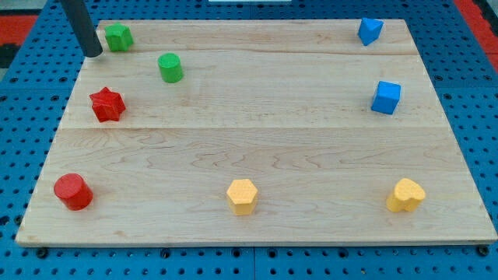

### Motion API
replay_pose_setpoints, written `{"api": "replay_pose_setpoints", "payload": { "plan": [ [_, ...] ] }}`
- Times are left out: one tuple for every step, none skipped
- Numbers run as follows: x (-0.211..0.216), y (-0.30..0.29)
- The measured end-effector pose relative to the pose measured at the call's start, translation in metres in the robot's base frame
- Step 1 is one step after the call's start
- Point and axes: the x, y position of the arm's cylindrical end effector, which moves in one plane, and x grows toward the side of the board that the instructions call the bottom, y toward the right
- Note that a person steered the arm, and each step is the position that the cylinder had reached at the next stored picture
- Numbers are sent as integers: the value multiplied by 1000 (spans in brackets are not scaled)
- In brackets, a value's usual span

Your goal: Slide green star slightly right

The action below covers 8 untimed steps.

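Blue perforated metal surrounds a pale wooden bench (257, 148) with visible grain, seen from above at an angle.

I carry no pincer; my arm ends in a straight dark rod, and my tip (93, 54) rests at the bench's far left corner, toward eleven o'clock of the board. A small green star-shaped block (118, 36) sits just beside my tip, at its two o'clock, with a narrow gap showing between them.

A green cylinder block (170, 68) stands near the star, at the star's four o'clock. A red star-shaped block (106, 104) lies at six o'clock from my tip, close to the left edge. A red cylinder block (73, 191) sits in the near left corner, at about eight o'clock of the board.

A yellow hexagonal block (242, 196) rests at six o'clock, near the front edge. A yellow heart-like block (406, 195) sits at four o'clock. A blue cube block (386, 97) stands at three o'clock, and a blue wedge-like block (369, 30) occupies one o'clock, in the far right corner.
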Motion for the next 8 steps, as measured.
{"api": "replay_pose_setpoints", "payload": {
  "plan": [
    [-38, -2],
    [-43, -2],
    [-43, 3],
    [-43, 37],
    [-43, 59],
    [-43, 87],
    [-43, 109],
    [-43, 109]
  ]
}}
